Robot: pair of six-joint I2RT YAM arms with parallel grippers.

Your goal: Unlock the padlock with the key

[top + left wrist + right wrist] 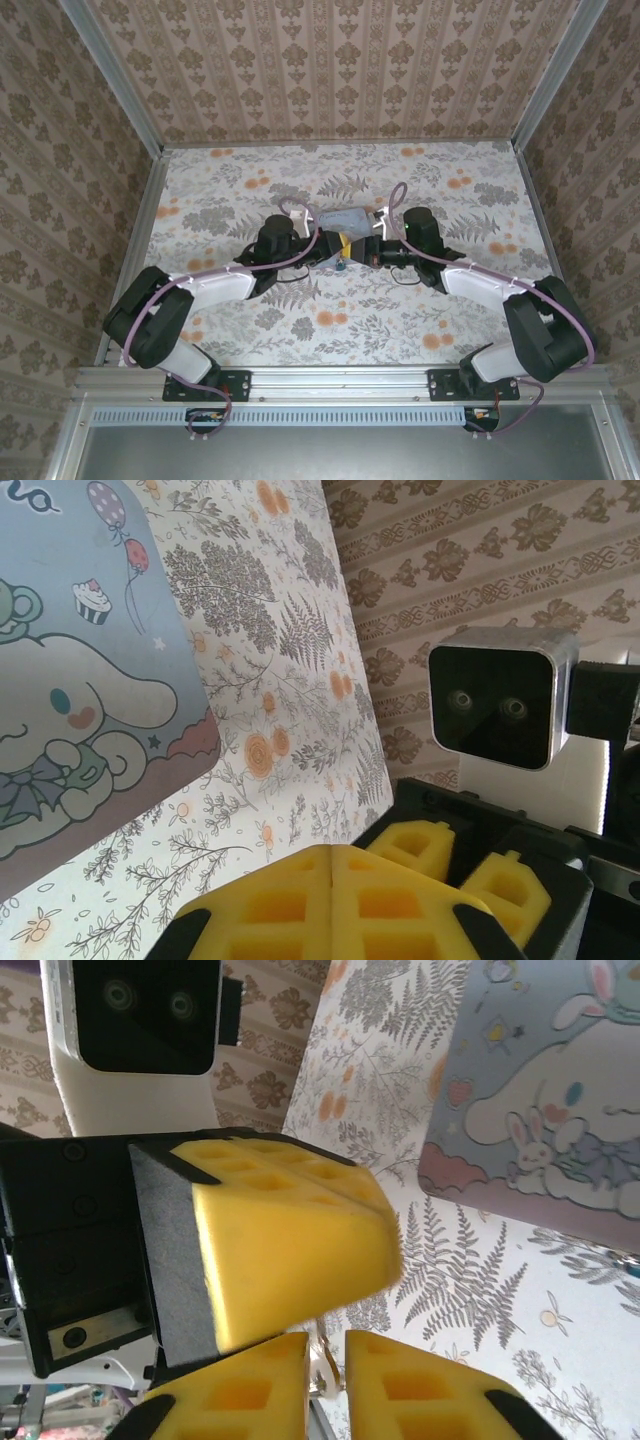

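Handover step. Right gripper (322, 1385) releases the thin key (320, 1360). Left gripper (330, 900) pads closed, contents hidden. Next: align key tip with padlock (341, 266) keyway.

Pale surface (420, 320) strewn with grey ferns and orange blossoms. Tan walls (340, 70) in brown damask stripes. Pastel-blue box (80, 680), mauve-edged, printed with a white cartoon dog, balloons, a cupcake. Yellow waffled pads (280, 905) in black housings on the left tool (330, 900) and right tool (325, 1390); pale metallic glint of the key (320, 1365). Lilac cables (396, 198).

Lab rig: wallpapered booth (330, 70), aluminium frame (340, 381)
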